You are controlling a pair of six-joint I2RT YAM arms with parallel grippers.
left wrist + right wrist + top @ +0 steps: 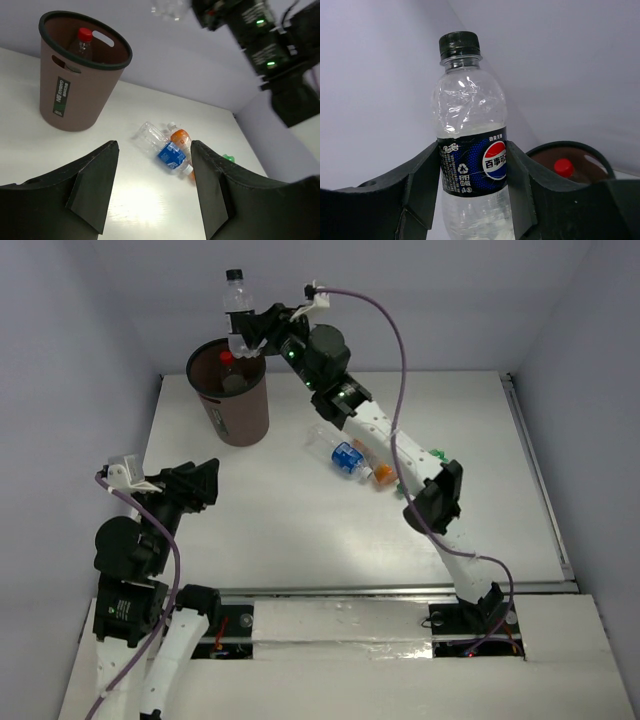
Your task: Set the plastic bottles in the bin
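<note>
Right gripper (243, 340) pinching the dark-labelled bottle (237, 302) upright above the rim of the bin (240, 418).
Red-capped bottle (226, 357) inside the bin; left gripper (207, 480) spread and empty, on the bin's near side.

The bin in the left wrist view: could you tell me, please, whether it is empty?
No, a bottle with a red cap sits inside the bin.

The top camera looks down from up high on the near side, over the whole counter (300, 530). The left wrist one sits well above the counter, looking down at the bin (75, 95). The right wrist one is high, very near a bottle (470, 165). All three show the bin.
</note>
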